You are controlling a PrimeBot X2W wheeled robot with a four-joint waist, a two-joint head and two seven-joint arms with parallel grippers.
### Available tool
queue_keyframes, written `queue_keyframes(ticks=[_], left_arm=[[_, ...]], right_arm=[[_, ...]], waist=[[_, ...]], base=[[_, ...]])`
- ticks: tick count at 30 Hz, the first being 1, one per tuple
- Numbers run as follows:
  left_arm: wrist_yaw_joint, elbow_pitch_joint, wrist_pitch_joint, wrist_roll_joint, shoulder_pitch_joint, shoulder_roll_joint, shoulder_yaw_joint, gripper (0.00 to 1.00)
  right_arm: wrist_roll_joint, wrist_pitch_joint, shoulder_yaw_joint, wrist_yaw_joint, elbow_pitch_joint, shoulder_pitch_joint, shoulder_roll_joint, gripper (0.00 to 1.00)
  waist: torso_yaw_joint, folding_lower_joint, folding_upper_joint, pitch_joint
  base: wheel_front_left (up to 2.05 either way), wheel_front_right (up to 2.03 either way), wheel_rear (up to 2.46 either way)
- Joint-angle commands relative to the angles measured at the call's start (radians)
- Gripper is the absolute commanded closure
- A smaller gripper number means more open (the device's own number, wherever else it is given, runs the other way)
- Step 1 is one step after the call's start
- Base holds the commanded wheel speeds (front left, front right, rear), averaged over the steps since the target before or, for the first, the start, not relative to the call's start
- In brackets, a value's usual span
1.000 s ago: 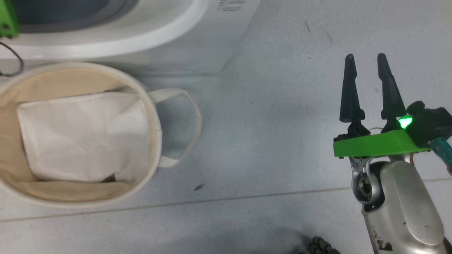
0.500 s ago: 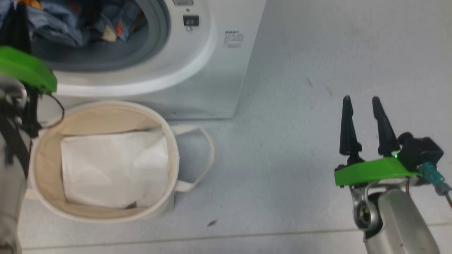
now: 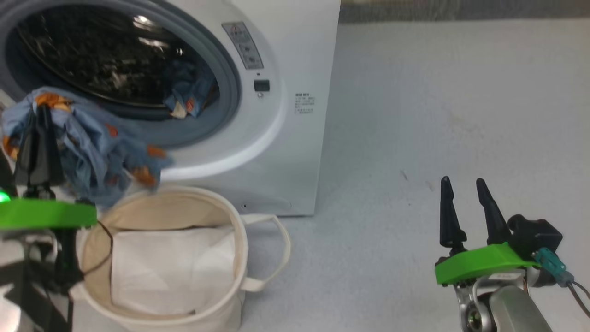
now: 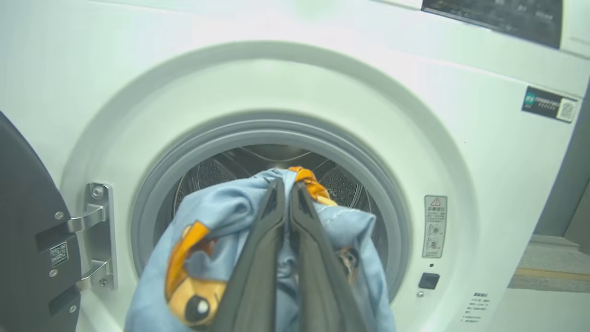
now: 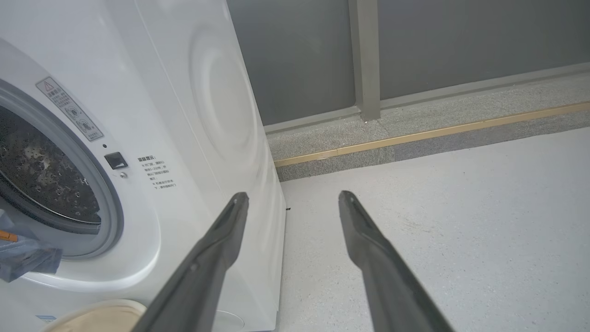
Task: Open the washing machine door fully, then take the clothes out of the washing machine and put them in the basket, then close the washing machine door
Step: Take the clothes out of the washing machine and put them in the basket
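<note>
Blue fabric printed with orange bears, one piece of the clothes (image 3: pixel 97 152), hangs from the left gripper (image 3: pixel 39 109) in front of the drum (image 3: pixel 92 60) opening, above the rear rim of the basket (image 3: pixel 239 249).

Left fingers (image 4: pixel 256 258): pressed together with almost no gap. The fabric is pinched between them near the tips and drapes down on both sides.

A second garment (image 3: pixel 189 92) of the same print lies at the lower right of the opening, partly over the grey seal (image 3: pixel 221 124).

The washing machine (image 3: pixel 295 55) stands with the washing machine door (image 4: pixel 27 230) swung open at its left side; in the left wrist view the door hangs on its metal hinge (image 4: pixel 92 240).

The basket stands on the floor (image 3: pixel 438 92) just in front of the machine, below the opening. A flat white sheet (image 3: pixel 170 267) lies inside it.

Right gripper (image 3: pixel 462 182): well apart from the machine, to its right, above bare floor. Its fingers (image 5: pixel 207 258) stand spread wide, with nothing between them and touching nothing
</note>
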Motion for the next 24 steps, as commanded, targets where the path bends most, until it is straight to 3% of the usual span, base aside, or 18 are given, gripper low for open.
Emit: queue_keyframes(ticks=[1, 6, 14, 24], left_arm=[[-0.007, -0.071, -0.009, 0.004, 0.017, 0.015, 0.052, 1.00], [-0.010, -0.150, -0.009, 0.006, 0.123, -0.015, 0.036, 1.00], [-0.010, -0.117, -0.009, 0.008, 0.187, -0.022, 0.015, 1.00], [-0.010, 0.140, -0.009, 0.002, 0.134, -0.039, -0.048, 1.00]], right_arm=[[0.005, -0.012, 0.028, 0.001, -0.025, -0.004, -0.009, 0.00], [0.012, -0.012, 0.040, 0.001, -0.019, 0.010, -0.015, 0.00], [0.015, -0.012, 0.045, 0.001, -0.027, 0.004, -0.024, 0.00], [0.007, -0.012, 0.045, 0.001, -0.053, -0.041, -0.029, 0.00]], waist=[[0.007, 0.0001, -0.0001, -0.041], [0.010, 0.0001, -0.0001, -0.072], [0.004, 0.0001, -0.0001, -0.062], [-0.028, 0.0001, -0.0001, 0.020]], base=[[0.00, 0.00, 0.00], [0.00, 0.00, 0.00], [0.00, 0.00, 0.00], [0.00, 0.00, 0.00]])
